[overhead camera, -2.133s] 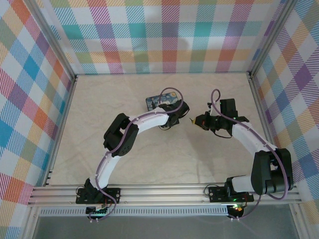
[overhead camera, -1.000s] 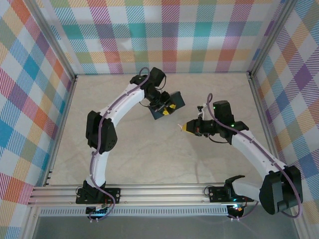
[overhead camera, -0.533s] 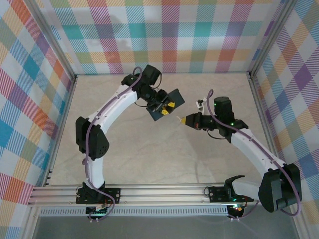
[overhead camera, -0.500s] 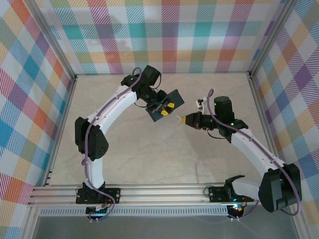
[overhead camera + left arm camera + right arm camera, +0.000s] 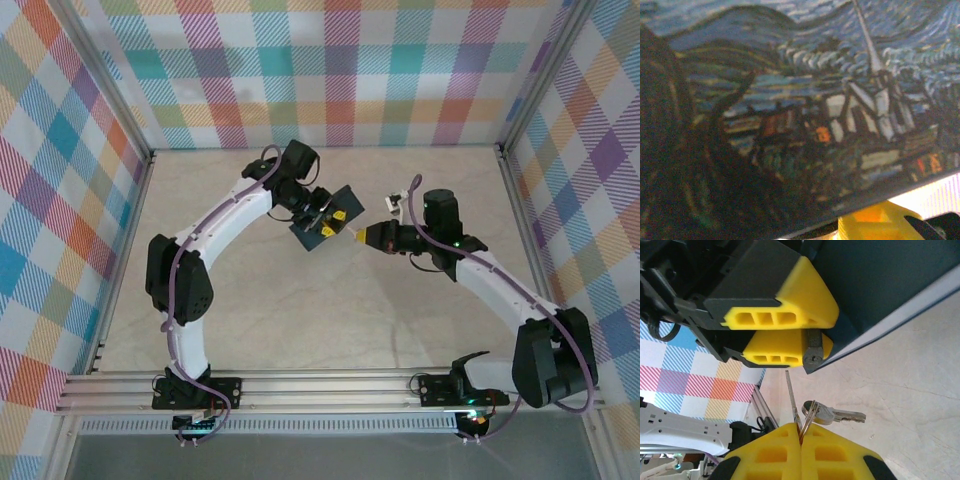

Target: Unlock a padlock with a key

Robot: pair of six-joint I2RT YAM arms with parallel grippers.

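Checked walls [image 5: 340, 70] enclose a pale worktop [image 5: 300, 310]. Above its far middle we see the padlock [image 5: 812, 352], keyhole end facing right, clamped between the yellow fingers of the left tool [image 5: 334, 221], with the starry blue tin [image 5: 790, 100] right behind it. The key [image 5: 790, 390] points just beside the keyhole, not in it. It is pinched in the tightly closed right tool [image 5: 801, 434], where a second key [image 5: 837, 414] dangles.
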